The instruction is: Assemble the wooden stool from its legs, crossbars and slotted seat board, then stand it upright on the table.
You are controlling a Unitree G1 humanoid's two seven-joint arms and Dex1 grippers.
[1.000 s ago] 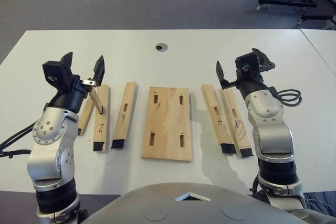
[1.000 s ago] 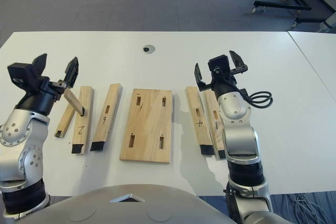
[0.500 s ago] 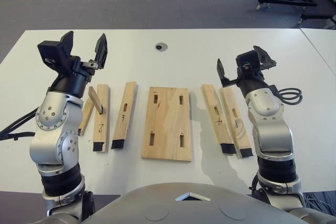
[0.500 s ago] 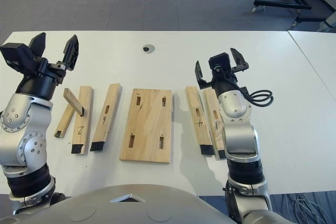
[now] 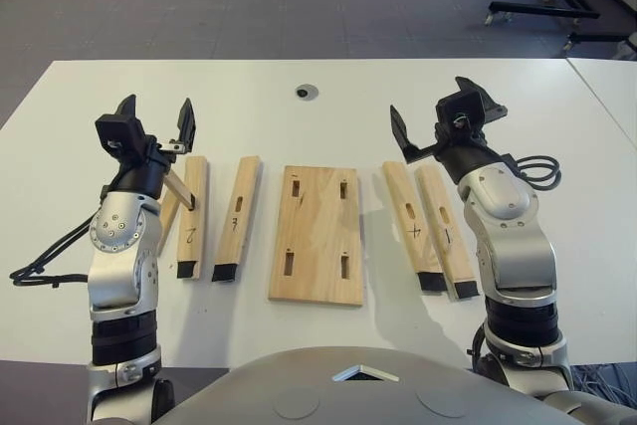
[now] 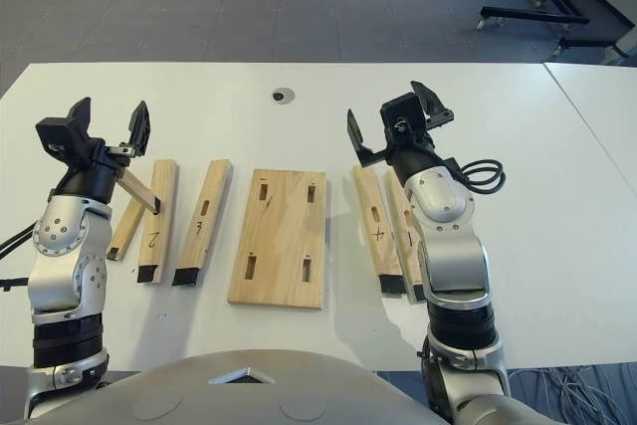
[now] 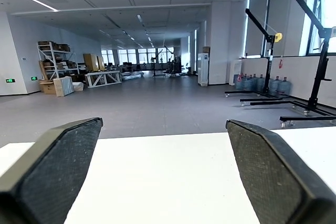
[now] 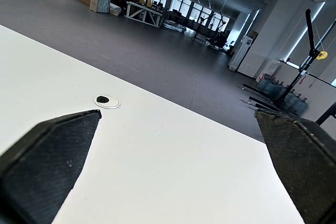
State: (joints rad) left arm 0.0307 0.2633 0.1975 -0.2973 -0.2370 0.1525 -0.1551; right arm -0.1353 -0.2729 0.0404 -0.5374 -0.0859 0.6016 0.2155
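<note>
**Left pincer (image 5: 157,111) and right pincer (image 5: 439,106) spread wide above the loose stool parts**

Left pincer hangs over the table (image 5: 557,286) with its fingers far apart and nothing between them. In its wrist view the two dark pads (image 7: 58,174) frame bare white tabletop. Just beneath it and toward the robot, the tilted crossbar (image 5: 179,189) leans with its lower end on the outer left leg (image 5: 191,216). Whether that end sits in the slot cannot be told. The flat crossbar (image 6: 124,231) lies just outside that leg, partly behind the arm. The inner left leg (image 5: 236,214) lies flat a little farther inward.

Right pincer is likewise wide open and empty, raised above the far ends of the inner right leg (image 5: 409,223) and the outer right leg (image 5: 446,233), which lie side by side with a narrow gap between them.

Between the two pincers and nearer the robot, the seat board (image 5: 317,234) lies flat with its four slots up, apart from the legs on either side. Beyond both pincers, roughly midway between them, sits a round cable port (image 5: 304,91).
</note>
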